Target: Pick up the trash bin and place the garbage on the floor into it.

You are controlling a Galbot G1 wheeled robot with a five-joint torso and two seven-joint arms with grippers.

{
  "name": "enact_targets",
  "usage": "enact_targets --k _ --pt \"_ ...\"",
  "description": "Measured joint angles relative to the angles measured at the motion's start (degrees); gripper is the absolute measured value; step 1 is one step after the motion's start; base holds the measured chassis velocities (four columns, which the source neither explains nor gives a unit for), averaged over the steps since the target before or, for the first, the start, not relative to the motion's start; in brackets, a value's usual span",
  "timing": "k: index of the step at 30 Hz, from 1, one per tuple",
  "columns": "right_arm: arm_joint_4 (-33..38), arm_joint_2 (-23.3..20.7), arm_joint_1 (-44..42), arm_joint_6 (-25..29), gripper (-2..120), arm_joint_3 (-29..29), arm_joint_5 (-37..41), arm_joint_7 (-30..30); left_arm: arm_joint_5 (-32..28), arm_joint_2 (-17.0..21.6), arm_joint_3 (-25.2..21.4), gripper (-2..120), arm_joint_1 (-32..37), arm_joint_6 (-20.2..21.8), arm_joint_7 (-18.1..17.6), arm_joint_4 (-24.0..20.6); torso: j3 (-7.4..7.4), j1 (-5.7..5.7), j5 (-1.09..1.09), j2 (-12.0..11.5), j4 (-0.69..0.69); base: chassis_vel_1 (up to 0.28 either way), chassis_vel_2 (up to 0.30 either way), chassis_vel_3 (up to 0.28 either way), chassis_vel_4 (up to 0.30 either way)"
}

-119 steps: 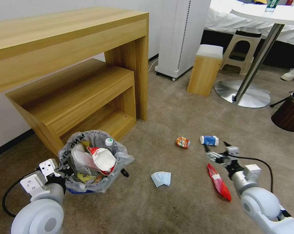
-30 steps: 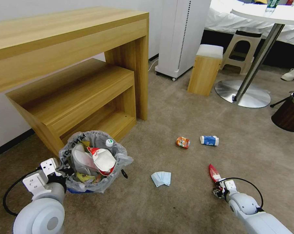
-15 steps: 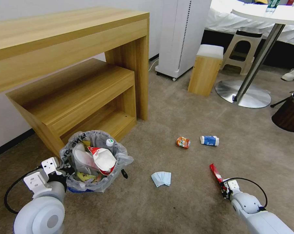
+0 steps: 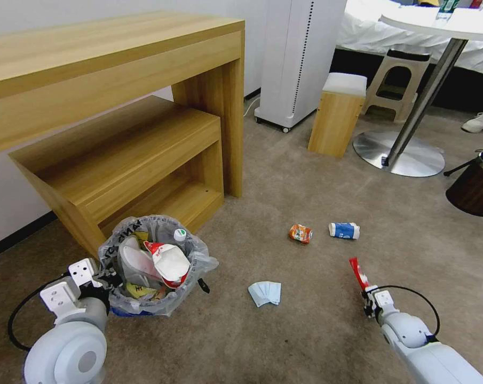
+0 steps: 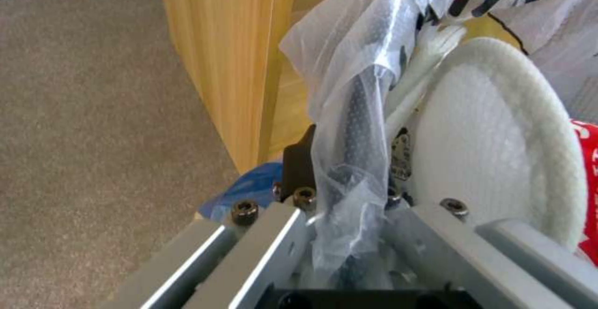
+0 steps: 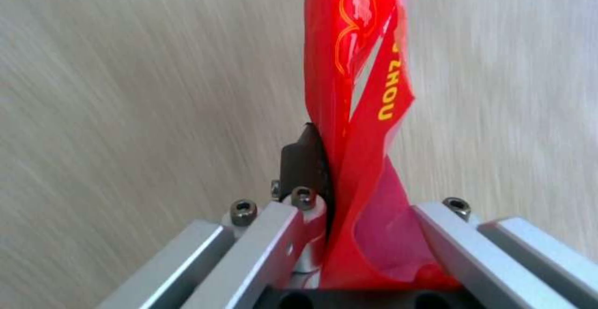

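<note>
We see open floor [image 4: 316, 341] between the trash bin [image 4: 150, 261] and red wrapper [image 4: 358, 273]; only tissue [image 4: 264, 293] lies there, while the wooden desk [image 4: 118, 122] blocks behind.

Glossy red wrapper [image 6: 355, 89], matt carpet [image 4: 305, 330]

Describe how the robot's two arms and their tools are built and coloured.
Both arms are glossy pale-grey shells with big rounded joints. Each ends in a white bracket block, and a black cable loops from each wrist. The left tool and the right tool have brushed silver aluminium rails fastened with dark hex screws, a black base and small black fingers. No markings are legible on either arm.
</note>
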Motion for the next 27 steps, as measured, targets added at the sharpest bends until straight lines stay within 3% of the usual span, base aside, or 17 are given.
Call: enact_targets --k 3,5,7,12,15,16,19,24,27 --pt "4.93 -1.11 -1.07 7.02 2 1.21 0.75 -3.97 0.14 0.14 0.05 0 0.01 -0.07 0.00 0.39 0.00 0.00 -0.01 0.00 0.01 0.000 0.000 0.000 0.000" --pt "6.81 -1.51 -1.39 8.74 2 1.56 1.58 -5.11 0.25 0.14 0.17 0 0.02 -0.08 0.00 0.58 0.00 0.00 0.00 0.00 0.01 0.000 0.000 0.000 0.000" --pt "13.54 -2.73 -1.79 15.06 2 2.16 5.00 -10.80 0.79 -0.02 0.91 0 0.11 -0.13 0.01 1.19 0.00 0.00 -0.01 0.00 0.01 0.000 0.000 0.000 0.000" --pt "17.64 -3.28 -0.77 22.23 2 1.57 8.69 -18.82 1.15 -0.35 1.62 0 0.32 -0.17 0.04 1.31 0.00 0.00 -0.02 0.00 0.01 0.000 0.000 0.000 0.000" --pt "19.68 -3.12 1.97 27.41 2 -0.87 13.91 -31.01 1.32 -0.36 2.07 0 0.57 -0.19 0.07 1.26 0.00 0.00 -0.02 0.00 0.01 0.000 0.000 0.000 0.000" --pt "19.68 -3.12 1.97 27.41 2 -0.87 13.91 -31.01 1.32 -0.36 2.07 0 0.57 -0.19 0.07 1.26 0.00 0.00 -0.02 0.00 0.01 0.000 0.000 0.000 0.000" --pt "19.45 -1.91 6.51 29.45 2 -5.64 19.53 -40.64 1.50 -0.41 2.49 0 0.62 -0.20 0.09 1.25 0.00 0.00 0.00 0.00 0.01 0.000 0.000 0.000 0.000" --pt "18.16 -0.14 12.28 29.66 2 -11.73 24.67 -44.07 2.20 -0.78 3.41 0 0.84 -0.18 0.08 0.72 0.00 0.00 -0.02 0.00 0.01 0.000 0.000 0.000 0.000" --pt "16.65 2.00 19.92 29.51 2 -18.73 28.55 -46.87 2.63 -0.84 4.43 0 0.86 0.14 0.03 -0.53 0.00 0.00 -0.01 0.00 0.01 0.000 0.000 0.000 0.000"
